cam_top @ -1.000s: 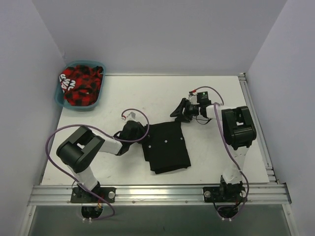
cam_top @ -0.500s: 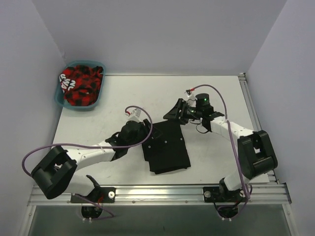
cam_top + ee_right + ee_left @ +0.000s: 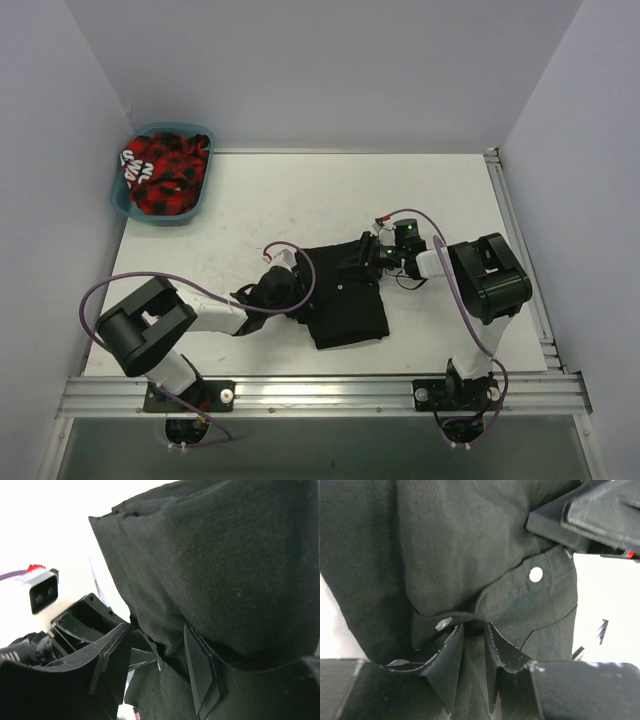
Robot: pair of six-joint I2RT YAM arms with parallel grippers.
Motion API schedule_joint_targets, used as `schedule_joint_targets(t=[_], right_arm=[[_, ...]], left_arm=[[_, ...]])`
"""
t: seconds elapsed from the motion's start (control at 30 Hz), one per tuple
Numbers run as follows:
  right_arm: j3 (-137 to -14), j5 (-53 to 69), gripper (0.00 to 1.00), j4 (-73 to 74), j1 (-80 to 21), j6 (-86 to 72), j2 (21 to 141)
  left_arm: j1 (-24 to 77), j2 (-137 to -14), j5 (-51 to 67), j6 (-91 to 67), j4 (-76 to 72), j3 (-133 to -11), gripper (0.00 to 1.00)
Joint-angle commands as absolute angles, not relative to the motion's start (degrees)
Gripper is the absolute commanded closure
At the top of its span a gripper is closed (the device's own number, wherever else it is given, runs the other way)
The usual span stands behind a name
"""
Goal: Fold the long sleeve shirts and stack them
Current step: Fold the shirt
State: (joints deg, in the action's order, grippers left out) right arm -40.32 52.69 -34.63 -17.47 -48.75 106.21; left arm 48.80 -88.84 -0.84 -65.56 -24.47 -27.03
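The black long sleeve shirt (image 3: 348, 300) lies folded on the white table (image 3: 250, 200), its pale buttons (image 3: 536, 574) showing in the left wrist view. My left gripper (image 3: 289, 291) is at the shirt's left edge; its jaws (image 3: 472, 630) stand part open with no cloth pinched between them. My right gripper (image 3: 369, 256) is at the shirt's upper right corner. Its jaws (image 3: 156, 642) stand wide apart and straddle a raised fold of the black cloth (image 3: 225, 565). The two grippers face each other across the shirt.
A teal plastic basket (image 3: 124, 190) at the far left corner holds a red and black plaid garment (image 3: 165, 172). Grey walls close in the table on three sides. A metal rail (image 3: 320, 392) runs along the near edge.
My right gripper has shifted toward the near side at the shirt's upper right corner. My left gripper has shifted along the shirt's left edge, and the shirt's top has bunched.
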Motion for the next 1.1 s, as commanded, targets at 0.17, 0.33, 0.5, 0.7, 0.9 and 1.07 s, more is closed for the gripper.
schedule_joint_targets(t=[0.17,0.33,0.5,0.7,0.9,1.07], right_arm=[[-49.55,45.61,0.52,-28.49,-16.35,-44.38,109.52],[-51.15,45.62,0.51,-22.08,-17.13,-44.56,100.92],[-46.77,45.0,0.51,-20.92,-19.86,-47.8,88.87],[-39.47,42.37,0.51,-23.55,-26.1,-51.23,82.44],[-31.3,40.96,0.52,-31.81,-27.07,-52.21,90.95],[-28.04,42.7,0.53,-34.54,-24.18,-49.58,97.82]], left_arm=[[36.92,-94.05,5.01,-56.7,-21.8,-35.24,0.65],[39.89,-86.15,4.58,-51.69,-12.6,-39.64,0.48],[46.74,-76.84,0.44,-52.2,-7.03,-36.66,0.45],[51.94,-75.84,-2.55,-58.53,-10.45,-29.1,0.51],[53.96,-83.48,-2.02,-63.45,-13.89,-26.72,0.59],[53.96,-83.85,-4.21,-67.59,-15.03,-23.29,0.67]])
